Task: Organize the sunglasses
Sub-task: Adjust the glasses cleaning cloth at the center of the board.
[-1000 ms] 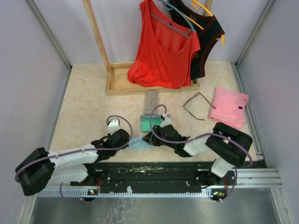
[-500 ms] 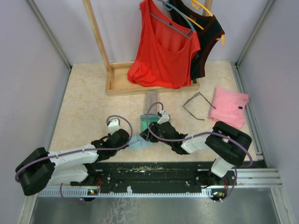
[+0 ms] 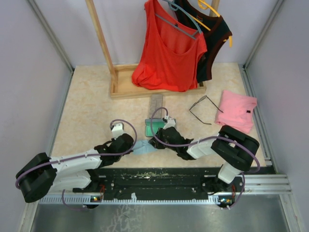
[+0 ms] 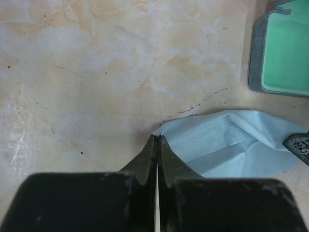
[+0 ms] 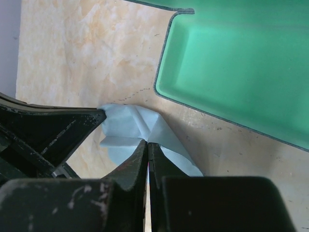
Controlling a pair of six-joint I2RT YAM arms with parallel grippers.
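One pair of sunglasses (image 3: 205, 109) lies open on the table at the right, beside a pink cloth, far from both grippers. A light blue wiping cloth (image 3: 144, 148) lies crumpled between the two grippers. My left gripper (image 4: 157, 138) is shut on the cloth's (image 4: 231, 142) left corner. My right gripper (image 5: 147, 143) is shut on a raised fold of the cloth (image 5: 128, 126), pinching it from the other side. In the top view the left gripper (image 3: 134, 145) and right gripper (image 3: 153, 142) almost face each other across the cloth.
An open glasses case with green lining (image 3: 157, 127) lies just behind the cloth, also in the right wrist view as the case (image 5: 241, 58). A grey oblong case (image 3: 156, 103) lies behind it. A pink folded cloth (image 3: 236, 110) and a wooden rack base (image 3: 126, 88) with hanging tops stand further back.
The right gripper, open a moment ago above the cloth, has come down slightly and shut on the cloth's fold. The left arm has not moved.
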